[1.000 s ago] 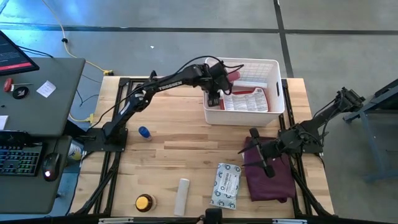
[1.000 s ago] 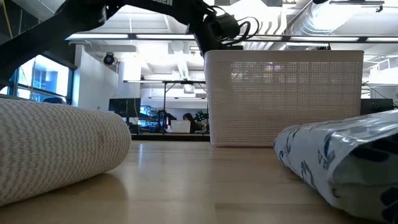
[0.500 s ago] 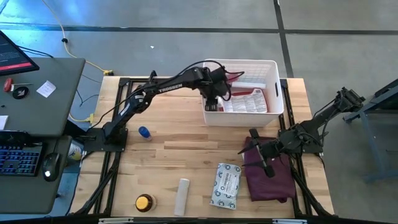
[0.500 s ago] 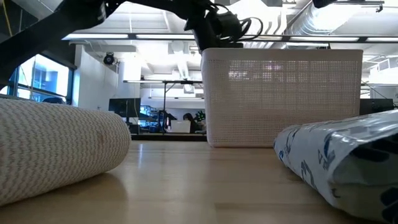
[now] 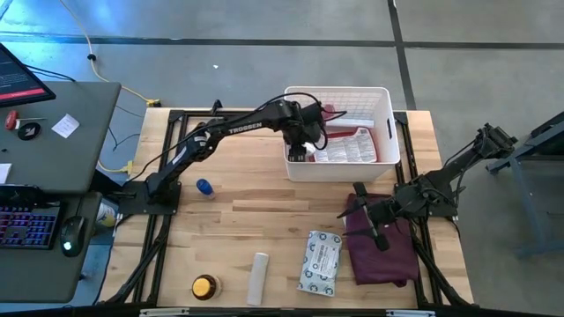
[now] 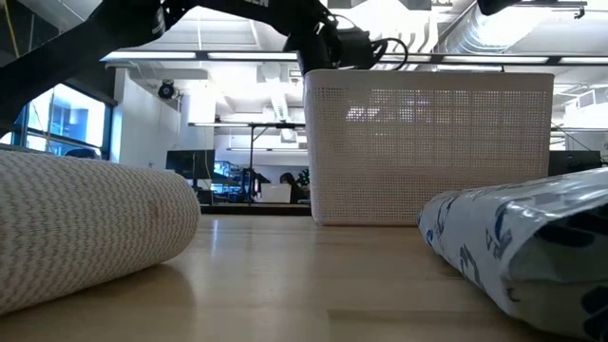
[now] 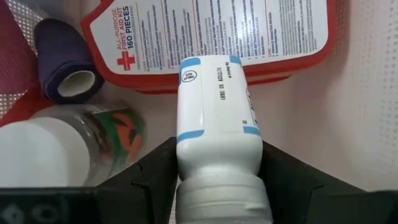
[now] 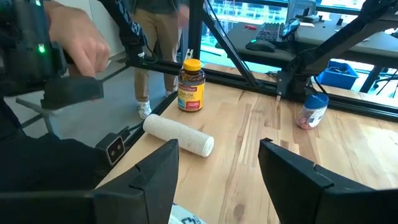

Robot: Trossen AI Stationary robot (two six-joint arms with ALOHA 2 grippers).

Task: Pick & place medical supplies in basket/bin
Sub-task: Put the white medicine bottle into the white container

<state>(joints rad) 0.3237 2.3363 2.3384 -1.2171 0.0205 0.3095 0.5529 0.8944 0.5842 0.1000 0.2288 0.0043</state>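
My left gripper [image 5: 298, 153] reaches down into the white lattice basket [image 5: 340, 171] at its left end, shut on a white bottle with blue bands [image 7: 214, 112]. Inside the basket lie the red first-aid case [image 7: 217, 25], a purple roll [image 7: 62, 62] and a clear bottle with a white cap [image 7: 56, 149]. The low view shows only the basket's wall [image 6: 427, 142], with the left arm going in over its top. My right gripper [image 5: 366, 216] waits open over the maroon cloth [image 5: 383, 251], away from the basket. My left gripper pinches the white bottle between its two fingers at the upper body, just below the cap [image 7: 217, 165]. The fingers [image 7: 149, 174] come from above and lie across the bottle. Its base [image 7: 208, 68] points away toward the first-aid case; whether it rests on anything I cannot tell.
On the table's near half lie a grey-white packet [image 5: 320, 261], a white roll [image 5: 257, 277] and an orange-lidded bottle [image 5: 204, 286]. A small blue-capped bottle [image 5: 204, 187] stands at the left. A person's hand [image 8: 81, 43] shows beyond the table in the right wrist view.
My left gripper has gone down into the basket's left end, toward the table's near edge, still holding the bottle. The basket has slid a little toward the table's left. The right arm has kept still.
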